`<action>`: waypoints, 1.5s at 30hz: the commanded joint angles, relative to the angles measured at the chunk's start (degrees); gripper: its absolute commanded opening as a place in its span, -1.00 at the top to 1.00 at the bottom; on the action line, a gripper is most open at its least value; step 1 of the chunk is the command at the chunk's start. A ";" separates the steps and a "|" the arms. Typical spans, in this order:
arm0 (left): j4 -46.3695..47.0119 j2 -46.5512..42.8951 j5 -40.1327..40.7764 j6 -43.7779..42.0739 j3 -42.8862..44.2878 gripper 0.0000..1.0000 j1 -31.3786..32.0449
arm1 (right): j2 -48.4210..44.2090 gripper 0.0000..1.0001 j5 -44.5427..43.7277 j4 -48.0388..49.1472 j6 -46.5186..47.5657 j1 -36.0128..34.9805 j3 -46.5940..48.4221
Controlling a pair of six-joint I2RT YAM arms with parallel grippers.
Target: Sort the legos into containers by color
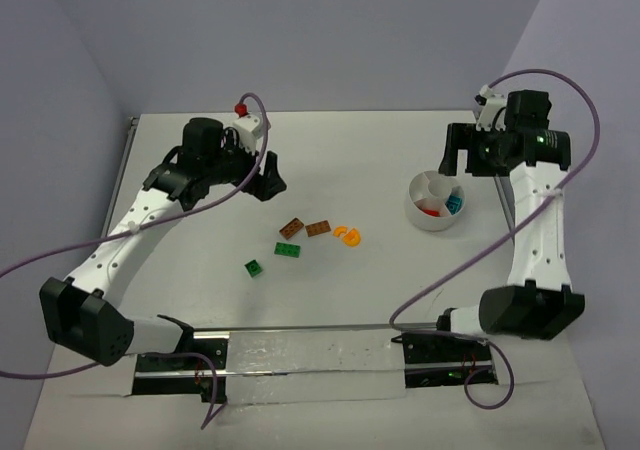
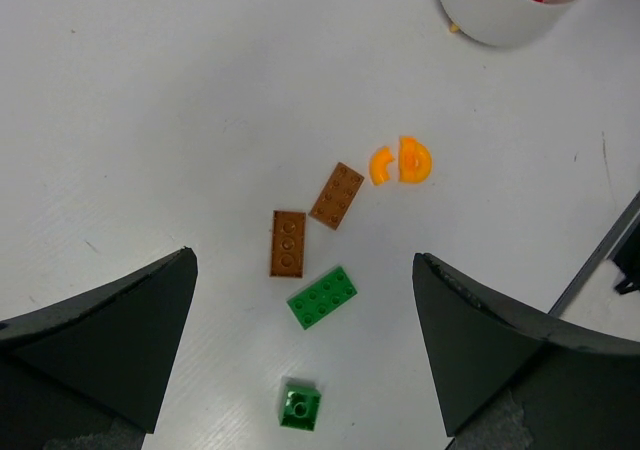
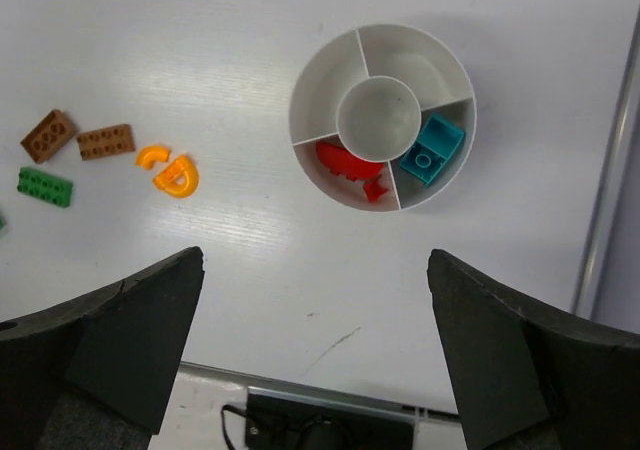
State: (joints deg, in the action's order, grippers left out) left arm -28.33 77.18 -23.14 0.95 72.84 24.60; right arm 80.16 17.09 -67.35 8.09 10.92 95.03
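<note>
The top view looks down from above and behind the arms (image 1: 130, 240), whose bases sit at its lower edge, and takes in the whole table (image 1: 330, 140) from well back. The left wrist view looks down between its own dark fingers (image 2: 95, 340) at the loose legos (image 2: 322, 297) from close by, with the bowl (image 2: 490, 20) cut off at its upper right corner. The right wrist view looks down between its fingers (image 3: 100, 340) on the whole bowl, the same legos at its left edge; all three share bowl and legos.
</note>
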 commanded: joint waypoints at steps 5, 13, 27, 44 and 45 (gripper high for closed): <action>-4.44 -2.04 -2.40 -12.33 -4.89 -0.98 0.31 | -13.90 -1.00 3.42 11.35 7.89 -4.24 -12.63; -2.78 3.97 3.63 -16.88 -6.93 -0.81 6.76 | -19.19 -1.00 2.44 26.30 10.57 -10.43 -24.62; -12.14 6.05 -8.29 -43.74 -12.56 -0.57 7.66 | -11.04 -1.00 -0.95 21.36 9.09 -15.41 -25.70; -1.03 15.80 -6.51 -52.78 -17.41 -0.49 7.74 | -6.42 -1.00 0.60 18.69 6.71 -15.29 -22.36; -1.15 16.72 -6.61 -53.14 -17.02 -0.49 7.72 | -6.23 -1.00 0.53 18.53 6.61 -15.29 -21.94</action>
State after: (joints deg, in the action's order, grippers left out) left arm -33.00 92.19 -27.70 -48.69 54.83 32.16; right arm 72.85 16.71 -47.91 15.45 -4.32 69.77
